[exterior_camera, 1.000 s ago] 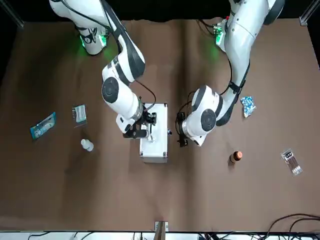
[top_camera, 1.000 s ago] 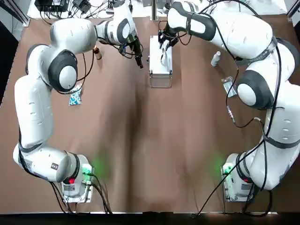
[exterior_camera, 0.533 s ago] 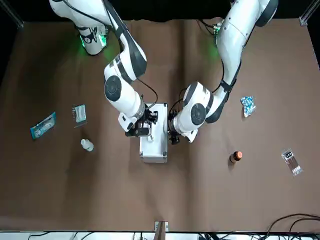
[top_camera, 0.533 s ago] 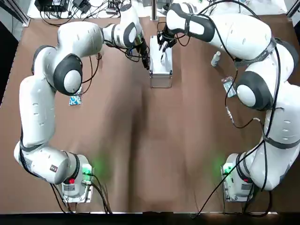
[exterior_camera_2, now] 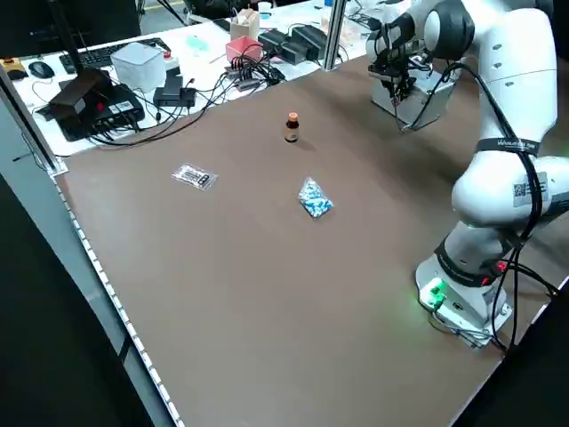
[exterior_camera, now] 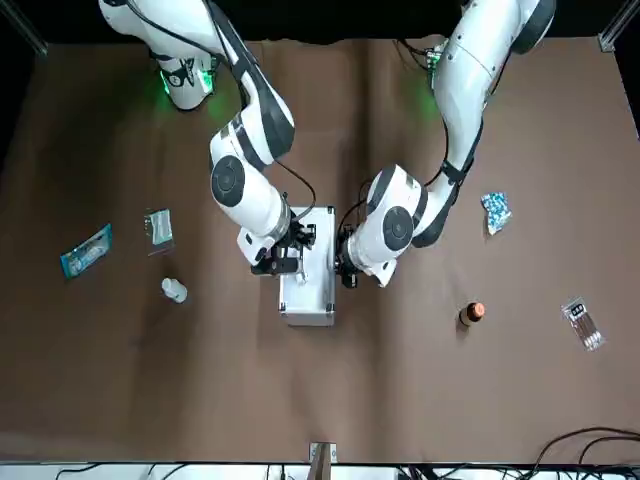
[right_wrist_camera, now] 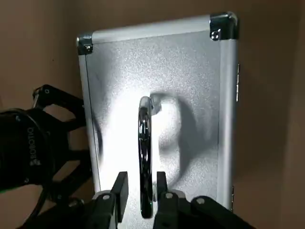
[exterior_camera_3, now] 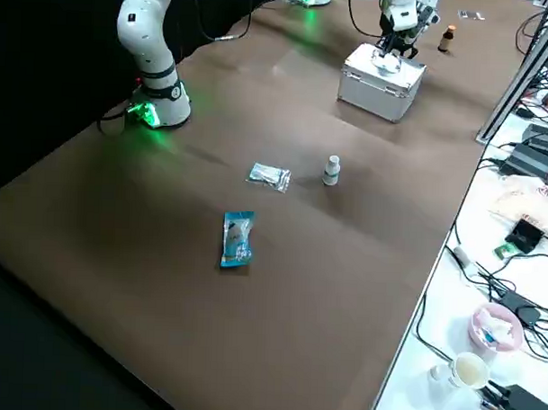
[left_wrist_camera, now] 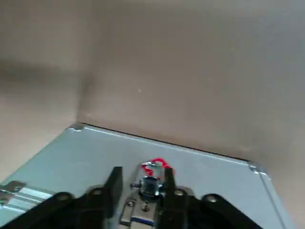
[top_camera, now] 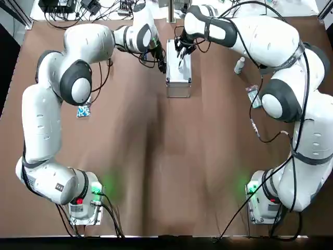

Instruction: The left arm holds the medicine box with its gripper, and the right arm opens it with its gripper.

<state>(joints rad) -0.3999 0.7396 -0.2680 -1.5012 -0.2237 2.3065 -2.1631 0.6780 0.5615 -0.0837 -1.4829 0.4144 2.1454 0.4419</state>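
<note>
Silver aluminium medicine box [top_camera: 178, 75] with metal corners stands shut on the brown table [top_camera: 156, 156], at the far middle, its long side pointing away from the robot. Both arms are stretched far forward, with elbows bent outward and wrists turned in toward the box.

The left gripper [left_wrist_camera: 141, 183] is at the box's left long side. Its two black fingers [left_wrist_camera: 114, 177] are a little apart, and a small metal latch [left_wrist_camera: 150, 186] with a red mark sits between them. I cannot tell if they press it, because a gap shows on one side.

The right gripper [right_wrist_camera: 140, 191] hangs over the lid and points down. Its fingers [right_wrist_camera: 121, 190] are only narrowly apart and stand on both sides of the chrome handle [right_wrist_camera: 144, 143], which stands upright from the lid. They hold nothing tight.

Other things lie well apart from the box:
- On the robot's left side there are an amber bottle with an orange cap [exterior_camera: 471, 314], a blue and white sachet [top_camera: 83, 110] and a small clear striped packet [exterior_camera: 582, 323].
- On the robot's right side (the left part of the front view) there are a small white bottle [top_camera: 239, 65], a clear plastic pouch [top_camera: 253, 95] and a long blue packet [exterior_camera: 85, 250].
</note>
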